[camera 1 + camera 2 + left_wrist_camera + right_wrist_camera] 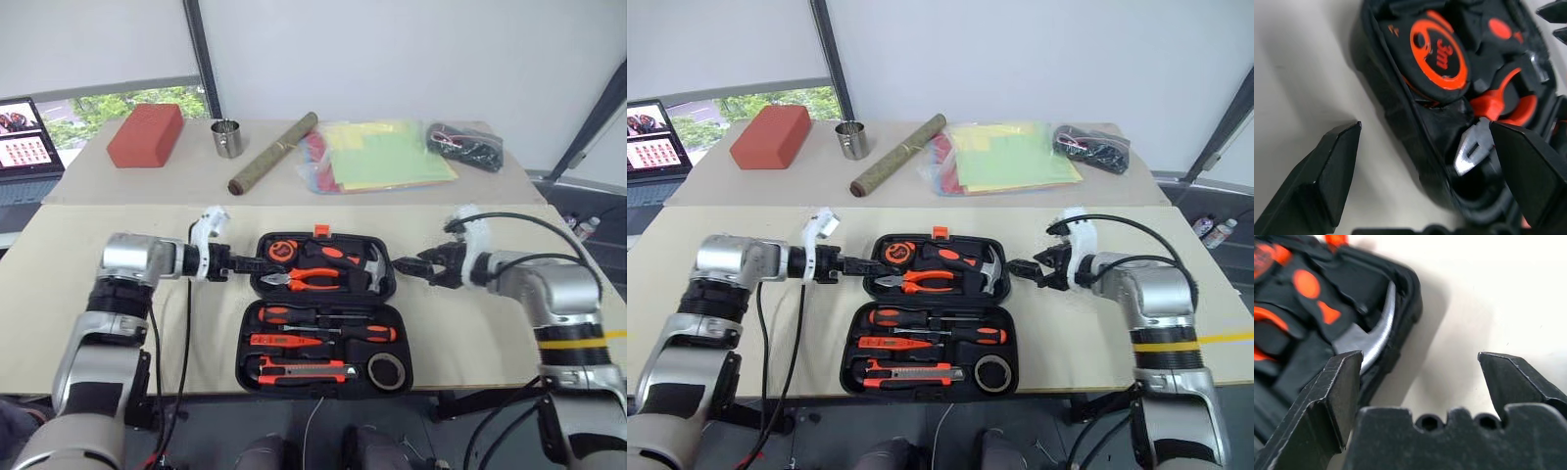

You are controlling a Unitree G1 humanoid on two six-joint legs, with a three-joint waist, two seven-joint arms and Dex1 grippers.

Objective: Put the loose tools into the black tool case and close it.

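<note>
Two grippers, my left (pixel 245 263) and right (pixel 404 264), both wide open and empty, flank the case's (pixel 323 377) far half, seemingly touching it.

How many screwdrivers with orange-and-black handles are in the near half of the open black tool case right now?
2. One orange-and-black-handled screwdriver lies in the top recess of the black moulded plastic tool case, handle left; the other sits just below it, handle right. No others are visible.
</note>
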